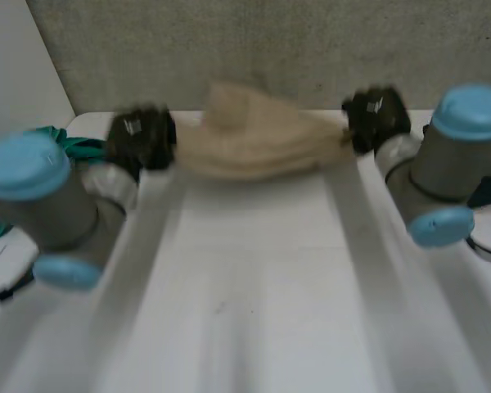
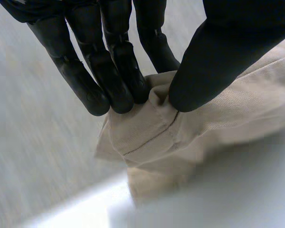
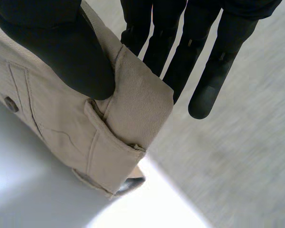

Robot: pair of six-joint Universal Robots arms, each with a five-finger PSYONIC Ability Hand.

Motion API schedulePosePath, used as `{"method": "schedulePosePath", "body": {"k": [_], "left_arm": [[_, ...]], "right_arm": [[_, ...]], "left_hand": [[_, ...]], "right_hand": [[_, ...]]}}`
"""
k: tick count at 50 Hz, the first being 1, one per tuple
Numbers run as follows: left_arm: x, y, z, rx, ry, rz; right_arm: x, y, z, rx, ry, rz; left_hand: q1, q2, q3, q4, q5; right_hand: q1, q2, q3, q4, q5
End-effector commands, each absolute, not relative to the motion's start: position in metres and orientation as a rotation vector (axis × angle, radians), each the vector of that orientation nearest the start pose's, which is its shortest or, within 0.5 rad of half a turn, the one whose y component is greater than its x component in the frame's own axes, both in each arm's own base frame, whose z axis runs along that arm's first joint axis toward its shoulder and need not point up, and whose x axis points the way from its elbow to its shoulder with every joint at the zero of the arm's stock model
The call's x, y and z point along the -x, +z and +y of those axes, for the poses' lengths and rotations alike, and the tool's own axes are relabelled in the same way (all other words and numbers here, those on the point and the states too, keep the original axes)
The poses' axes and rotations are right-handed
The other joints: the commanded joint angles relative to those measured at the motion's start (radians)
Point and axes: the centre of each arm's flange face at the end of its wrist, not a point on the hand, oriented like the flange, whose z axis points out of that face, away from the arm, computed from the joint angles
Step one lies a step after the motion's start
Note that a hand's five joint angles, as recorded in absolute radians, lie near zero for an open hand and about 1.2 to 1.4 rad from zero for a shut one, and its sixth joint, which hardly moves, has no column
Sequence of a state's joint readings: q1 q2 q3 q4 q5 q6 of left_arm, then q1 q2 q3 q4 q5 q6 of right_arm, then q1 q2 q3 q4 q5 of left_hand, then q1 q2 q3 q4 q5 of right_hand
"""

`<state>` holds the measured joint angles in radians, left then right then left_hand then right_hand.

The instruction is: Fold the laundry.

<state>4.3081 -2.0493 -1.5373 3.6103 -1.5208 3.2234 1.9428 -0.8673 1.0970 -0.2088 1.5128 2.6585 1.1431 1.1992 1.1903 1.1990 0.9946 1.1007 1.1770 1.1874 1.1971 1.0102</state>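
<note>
White table (image 1: 254,311); speckled grey wall (image 1: 270,41) behind; pale wall at left.

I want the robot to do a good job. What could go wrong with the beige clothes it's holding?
The left robot hand pinches only a small fold at the edge of the beige garment, so it might slip out. The right robot hand holds the buttoned end further in, so a pull could be uneven. The garment is bunched between them, so it may land wrinkled on the table.
</note>
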Motion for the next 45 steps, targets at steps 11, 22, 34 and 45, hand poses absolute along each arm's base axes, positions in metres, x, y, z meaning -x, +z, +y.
{"method": "schedulePosePath", "body": {"k": [11,22,34,45], "left_arm": [[0.243,0.158,-0.172,-1.126,-1.588,2.622],[0.226,0.201,-0.106,-1.397,-1.248,2.653],[0.277,0.221,-0.203,-1.3,-1.859,2.311],[0.346,0.186,-0.314,-1.398,-2.165,2.225]], "right_arm": [[-0.235,0.173,-0.276,1.648,-1.526,2.421],[-0.204,0.203,-0.212,1.962,-1.009,2.424],[-0.214,0.188,-0.224,1.764,-1.272,2.435],[-0.217,0.172,-0.23,1.57,-1.439,2.448]], "left_hand": [[0.253,0.197,0.206,0.197,0.227],[0.253,0.197,0.206,0.197,0.227],[-0.969,-1.025,-1.016,-1.024,-0.995],[-0.63,-0.686,-0.678,-0.686,-0.656]], "right_hand": [[0.296,0.219,0.209,0.199,0.212],[0.296,0.219,0.209,0.199,0.212],[0.296,0.219,0.209,0.199,0.212],[0.296,0.219,0.209,0.199,0.212]]}}
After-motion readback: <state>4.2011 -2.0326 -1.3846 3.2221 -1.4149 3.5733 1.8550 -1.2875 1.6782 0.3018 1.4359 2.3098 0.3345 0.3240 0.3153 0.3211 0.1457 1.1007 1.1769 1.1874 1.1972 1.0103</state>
